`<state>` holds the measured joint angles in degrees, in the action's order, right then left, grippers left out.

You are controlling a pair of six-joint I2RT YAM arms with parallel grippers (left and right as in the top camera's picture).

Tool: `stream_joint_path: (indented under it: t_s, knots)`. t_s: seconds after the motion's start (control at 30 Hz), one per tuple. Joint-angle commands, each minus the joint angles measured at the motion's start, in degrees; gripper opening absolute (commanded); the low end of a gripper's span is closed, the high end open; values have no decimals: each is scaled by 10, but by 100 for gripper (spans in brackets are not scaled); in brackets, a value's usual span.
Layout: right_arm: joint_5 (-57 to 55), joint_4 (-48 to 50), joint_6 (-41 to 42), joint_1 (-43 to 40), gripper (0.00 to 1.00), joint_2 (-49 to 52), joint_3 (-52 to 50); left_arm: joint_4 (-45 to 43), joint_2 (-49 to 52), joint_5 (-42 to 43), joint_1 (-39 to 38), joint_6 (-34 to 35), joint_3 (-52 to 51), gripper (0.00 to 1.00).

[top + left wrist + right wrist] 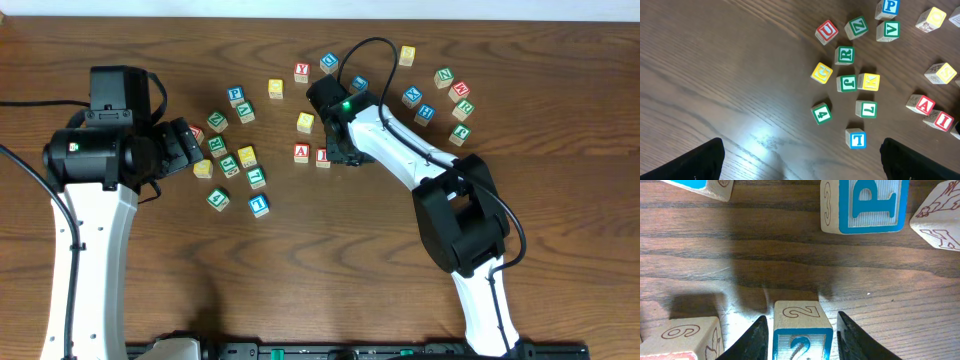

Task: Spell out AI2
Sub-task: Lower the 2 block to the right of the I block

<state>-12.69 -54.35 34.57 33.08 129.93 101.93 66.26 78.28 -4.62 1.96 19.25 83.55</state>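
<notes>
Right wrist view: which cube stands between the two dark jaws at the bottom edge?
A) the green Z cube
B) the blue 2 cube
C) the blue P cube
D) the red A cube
B: the blue 2 cube sits between the two jaws, one on each side of it, while the blue P cube lies farther off at the top of the picture.

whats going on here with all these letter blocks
Two robot arms are spelling AI2 with wooden cubes. The A cube and I cube already sit side by side. The right gripper straddles the 2 cube next to the I, with a thin gap showing on each side, so it looks set down rather than gripped. The left gripper hangs wide open and empty over the scattered cubes on the left.
</notes>
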Motion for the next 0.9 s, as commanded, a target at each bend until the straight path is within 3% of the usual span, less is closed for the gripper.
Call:
stream_joint_path:
  t_s: [0.0, 0.6, 0.87]
  knots:
    - [-11, 0, 8, -2, 39, 5, -4, 4, 0, -1, 3, -5, 8, 98]
    - [2, -20, 0, -16, 36, -49, 15, 4, 0, -1, 3, -5, 8, 98]
    - [41, 3, -65, -23, 32, -49, 15, 3, 0, -1, 3, -6, 8, 98]
